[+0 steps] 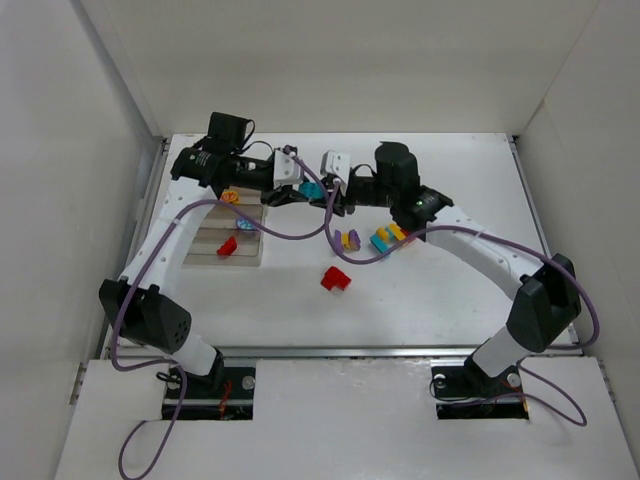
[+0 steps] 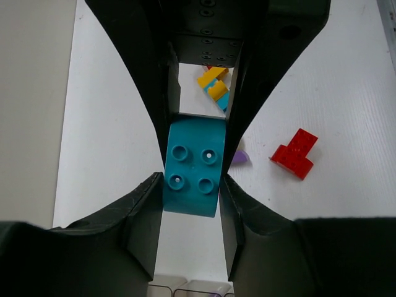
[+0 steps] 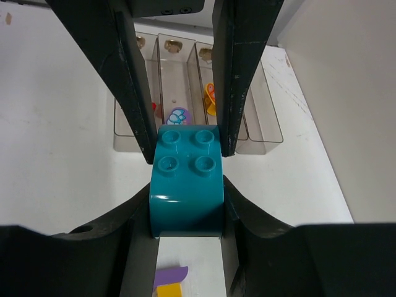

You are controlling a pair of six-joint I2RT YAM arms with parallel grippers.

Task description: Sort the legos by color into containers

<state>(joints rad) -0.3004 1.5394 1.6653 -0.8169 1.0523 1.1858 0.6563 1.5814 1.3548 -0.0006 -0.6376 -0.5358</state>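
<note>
- The left claw (image 2: 190,192) is clenched on one end of a teal brick (image 2: 193,167). Its matte black fingers (image 3: 133,105) press the brick's flat sides.
- The right claw (image 3: 187,182) grips the other end of the same brick, so the brick hangs between the two claws above the desk (image 1: 430,300).
- The brick is glossy plastic with four round studs on top and one rounded end. Its underside is hidden in every view.
- A purple piece (image 2: 240,158) peeks out from behind a right finger and is mostly covered.
- A yellow-and-teal cluster (image 2: 215,86) shows through the gap between the right claw's fingers, cut off at its edges.
- A red brick (image 2: 296,153), stepped in shape, lies alone on the white desk.
- The organizer (image 3: 266,124), four clear smoky compartments in a row, sits beyond the brick. A left finger partly hides a red piece in it. A pale round patterned piece and a yellow-orange one lie in the middle compartments, too small to make out.
</note>
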